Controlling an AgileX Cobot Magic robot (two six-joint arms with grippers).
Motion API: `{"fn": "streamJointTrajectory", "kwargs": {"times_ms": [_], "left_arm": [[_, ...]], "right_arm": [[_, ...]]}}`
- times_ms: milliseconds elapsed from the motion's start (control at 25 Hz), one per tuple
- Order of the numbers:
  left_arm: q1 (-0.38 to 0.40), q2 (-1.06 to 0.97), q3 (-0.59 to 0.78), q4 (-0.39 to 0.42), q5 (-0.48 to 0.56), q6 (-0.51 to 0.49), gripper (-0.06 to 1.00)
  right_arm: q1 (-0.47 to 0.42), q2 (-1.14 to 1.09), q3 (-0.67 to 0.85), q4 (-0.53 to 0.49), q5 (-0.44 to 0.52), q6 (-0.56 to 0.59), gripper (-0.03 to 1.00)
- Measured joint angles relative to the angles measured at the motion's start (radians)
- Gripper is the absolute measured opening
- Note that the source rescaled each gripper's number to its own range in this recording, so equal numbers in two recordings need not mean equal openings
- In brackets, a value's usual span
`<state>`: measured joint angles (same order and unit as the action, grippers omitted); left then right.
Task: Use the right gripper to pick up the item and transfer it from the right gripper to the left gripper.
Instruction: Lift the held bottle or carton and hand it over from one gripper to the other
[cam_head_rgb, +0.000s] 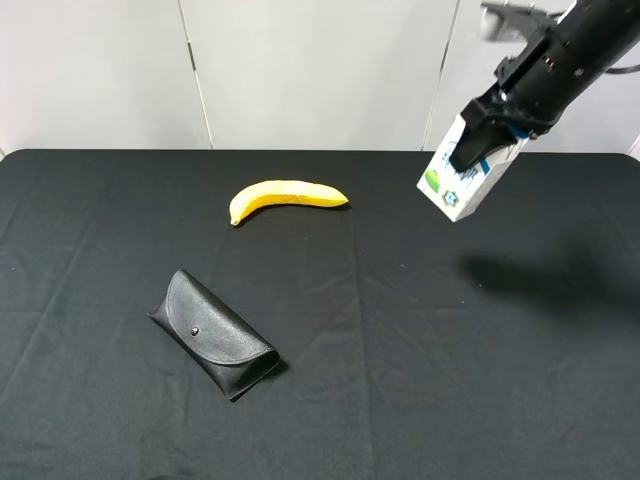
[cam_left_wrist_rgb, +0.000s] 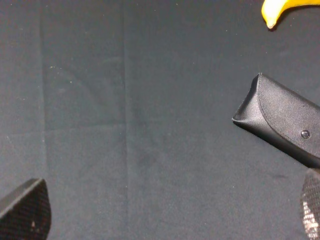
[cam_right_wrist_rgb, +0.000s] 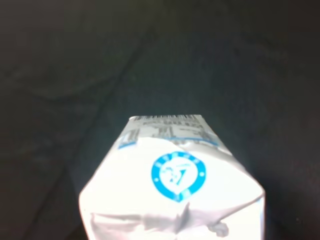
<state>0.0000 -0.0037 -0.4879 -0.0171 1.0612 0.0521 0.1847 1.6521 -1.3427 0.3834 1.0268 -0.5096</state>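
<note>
The item, a small white milk carton (cam_head_rgb: 455, 187) with blue print and a green patch, hangs tilted in the air above the table's far right. My right gripper (cam_head_rgb: 482, 148) is shut on its upper part. In the right wrist view the carton (cam_right_wrist_rgb: 175, 190) fills the lower middle, showing a blue round logo, and the fingers themselves are hidden. My left gripper (cam_left_wrist_rgb: 167, 215) is out of the exterior high view. Its two fingertips (cam_left_wrist_rgb: 25, 212) show far apart in the left wrist view, with only black cloth between them.
A yellow banana (cam_head_rgb: 285, 197) lies at the far middle of the black-clothed table (cam_head_rgb: 420, 360), and its tip also shows in the left wrist view (cam_left_wrist_rgb: 282, 11). A black snap-button glasses case (cam_head_rgb: 215, 335) lies front left, well lower than my left gripper (cam_left_wrist_rgb: 285, 125).
</note>
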Motion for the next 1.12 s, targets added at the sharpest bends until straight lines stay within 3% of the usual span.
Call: {"fn": "streamJointTrajectory", "kwargs": {"times_ms": [840,1120], "left_arm": [[0.000,0.000,0.000,0.000,0.000,0.000,1.00],[0.000,0.000,0.000,0.000,0.000,0.000,1.00]], "right_arm": [[0.000,-0.169,0.009,0.178,0.162,-0.065,0.05],[0.000,-0.237,0.094,0.241,0.180,-0.137,0.05]]}}
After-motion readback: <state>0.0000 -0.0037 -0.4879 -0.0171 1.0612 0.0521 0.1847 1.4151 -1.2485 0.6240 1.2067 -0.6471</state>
